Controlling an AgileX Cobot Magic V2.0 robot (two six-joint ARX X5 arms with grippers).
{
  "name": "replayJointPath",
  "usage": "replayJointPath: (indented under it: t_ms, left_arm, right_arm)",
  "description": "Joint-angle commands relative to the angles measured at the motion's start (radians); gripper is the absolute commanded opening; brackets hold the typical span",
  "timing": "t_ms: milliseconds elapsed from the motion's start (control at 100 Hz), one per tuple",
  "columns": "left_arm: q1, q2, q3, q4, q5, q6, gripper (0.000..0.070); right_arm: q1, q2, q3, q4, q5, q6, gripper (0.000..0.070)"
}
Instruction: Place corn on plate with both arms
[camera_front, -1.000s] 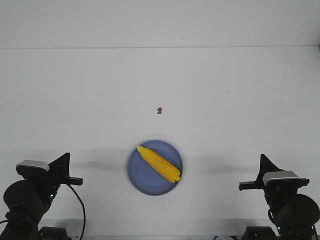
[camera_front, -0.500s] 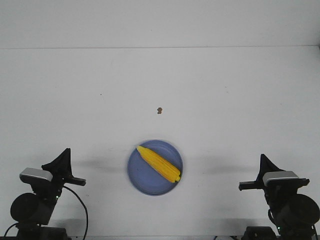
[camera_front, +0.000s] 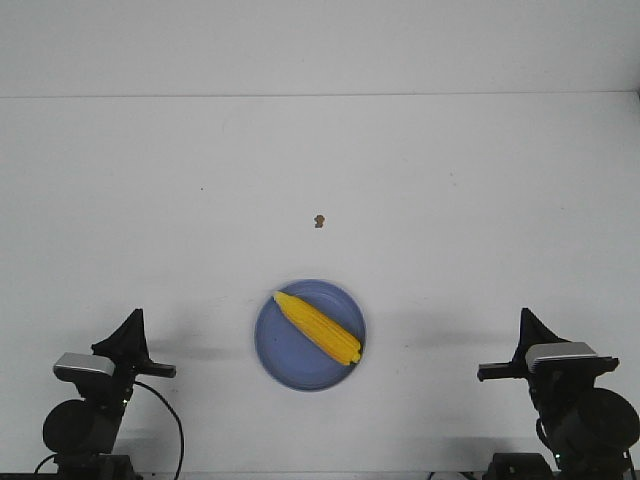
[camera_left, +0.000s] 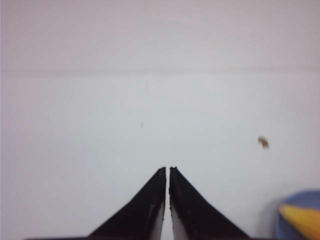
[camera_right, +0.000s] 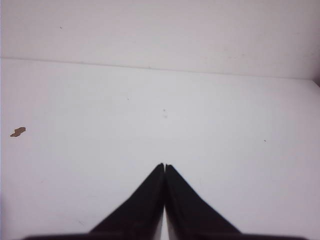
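Corn lies on the blue plate in the front view, so the job looks done. The left gripper and right gripper sit well apart from it, near the table's front edge. In the left wrist view the fingers are nearly together and hold nothing; the plate's edge peeks in. In the right wrist view the fingers are pressed together, holding nothing.

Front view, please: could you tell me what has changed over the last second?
The left arm has moved down toward the table, sinking lower in the picture, its hand shut and empty. Nothing was taken hold of or let go. The right arm, the corn lying on the plate and the brown speck stayed as they were.
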Motion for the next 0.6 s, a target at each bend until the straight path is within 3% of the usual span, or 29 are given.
replayJointPath:
  t_ms: [0,590]
  left_arm:
    - [0.005,-0.002,-0.019,0.035,-0.002,0.001,0.0012]
    - [0.005,-0.002,-0.05,0.072,-0.001,-0.003,0.0012]
  right_arm:
    - [0.0,0.002,0.01,0.01,0.003,0.009,0.0]
    - [0.0,0.002,0.01,0.01,0.003,0.009,0.0]
